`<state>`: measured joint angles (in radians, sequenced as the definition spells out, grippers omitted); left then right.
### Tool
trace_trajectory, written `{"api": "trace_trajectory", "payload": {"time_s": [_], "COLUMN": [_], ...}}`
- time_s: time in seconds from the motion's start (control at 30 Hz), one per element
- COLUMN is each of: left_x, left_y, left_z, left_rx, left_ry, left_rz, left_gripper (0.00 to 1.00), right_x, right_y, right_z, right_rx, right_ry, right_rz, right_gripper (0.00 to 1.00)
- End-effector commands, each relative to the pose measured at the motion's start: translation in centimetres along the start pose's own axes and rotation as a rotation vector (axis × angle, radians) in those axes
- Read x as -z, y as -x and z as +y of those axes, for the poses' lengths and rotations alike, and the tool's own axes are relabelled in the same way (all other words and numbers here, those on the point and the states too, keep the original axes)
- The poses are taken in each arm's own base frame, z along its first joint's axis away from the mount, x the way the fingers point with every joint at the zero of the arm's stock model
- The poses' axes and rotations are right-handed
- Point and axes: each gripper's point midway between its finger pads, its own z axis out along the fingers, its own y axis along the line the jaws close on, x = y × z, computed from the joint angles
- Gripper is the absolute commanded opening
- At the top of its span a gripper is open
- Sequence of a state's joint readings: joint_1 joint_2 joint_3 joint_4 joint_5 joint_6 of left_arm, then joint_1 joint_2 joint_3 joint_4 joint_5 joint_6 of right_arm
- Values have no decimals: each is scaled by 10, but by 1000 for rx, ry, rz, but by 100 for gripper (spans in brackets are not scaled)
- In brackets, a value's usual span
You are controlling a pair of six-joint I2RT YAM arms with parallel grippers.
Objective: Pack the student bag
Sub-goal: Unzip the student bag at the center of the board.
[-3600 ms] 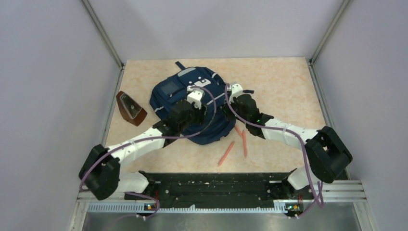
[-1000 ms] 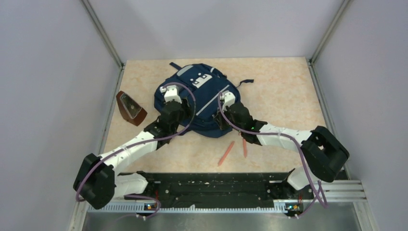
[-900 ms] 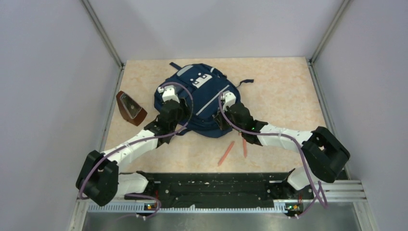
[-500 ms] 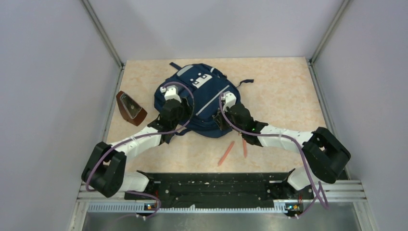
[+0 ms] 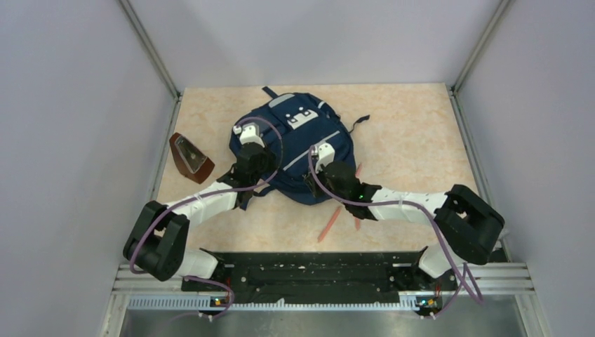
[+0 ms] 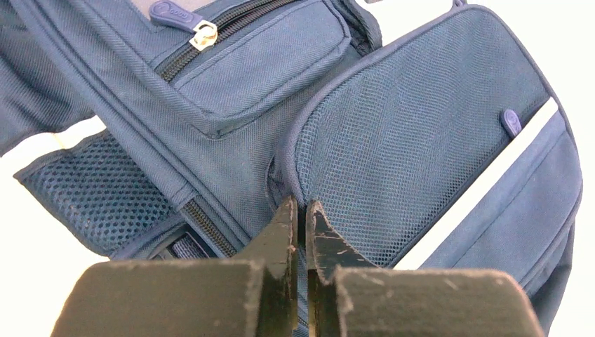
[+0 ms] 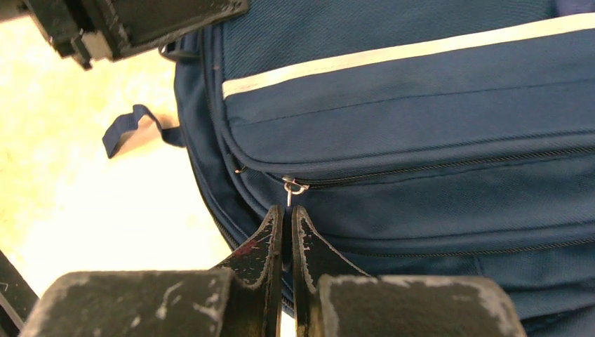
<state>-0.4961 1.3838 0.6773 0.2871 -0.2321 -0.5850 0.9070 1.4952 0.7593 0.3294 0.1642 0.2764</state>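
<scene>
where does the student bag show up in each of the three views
top external: the student bag lies in the middle of the table.
left wrist: it fills nearly the whole frame, its mesh pocket at the centre.
right wrist: it fills the upper right, with bare table at the left.
shared landmark: the pale reflective strip.

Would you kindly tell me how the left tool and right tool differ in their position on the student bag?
The left tool is at the rim of a mesh pocket; the right tool sits just below a metal zip slider. Seen from above, the left tool is at the student bag at its left edge, the right tool near its front edge. Both are shut.
</scene>
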Motion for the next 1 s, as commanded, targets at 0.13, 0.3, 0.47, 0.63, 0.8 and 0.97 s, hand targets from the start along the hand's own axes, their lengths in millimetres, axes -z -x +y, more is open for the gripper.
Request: {"api": "trace_trajectory", "payload": {"time_s": [0.13,0.3,0.47,0.63,0.8,0.97], "left_x": [-1,4,6,8,11,16], "left_y": [16,18,18,13,8,6], "left_z": [-22,-19,-16,-10,-5,-1], "left_rx": [88,131,151,131,125,135], "left_ry": [-74,-73,-64,-43,-31,-24], "left_rz": [-45,-80,-88,-73,-65,-66], "left_gripper": [0,0,0,0,0,0], "right_x": [-9,-19,-35,-45,-61,-69], "right_y": [6,7,11,22,28,34], "right_z": [59,69,76,77,77,72], "right_rx": [7,-12,44,121,187,193], "right_ry": [96,117,125,120,86,47], "right_rz": [-80,-112,-143,-196,-204,-233], "right_gripper": [0,0,0,0,0,0]}}
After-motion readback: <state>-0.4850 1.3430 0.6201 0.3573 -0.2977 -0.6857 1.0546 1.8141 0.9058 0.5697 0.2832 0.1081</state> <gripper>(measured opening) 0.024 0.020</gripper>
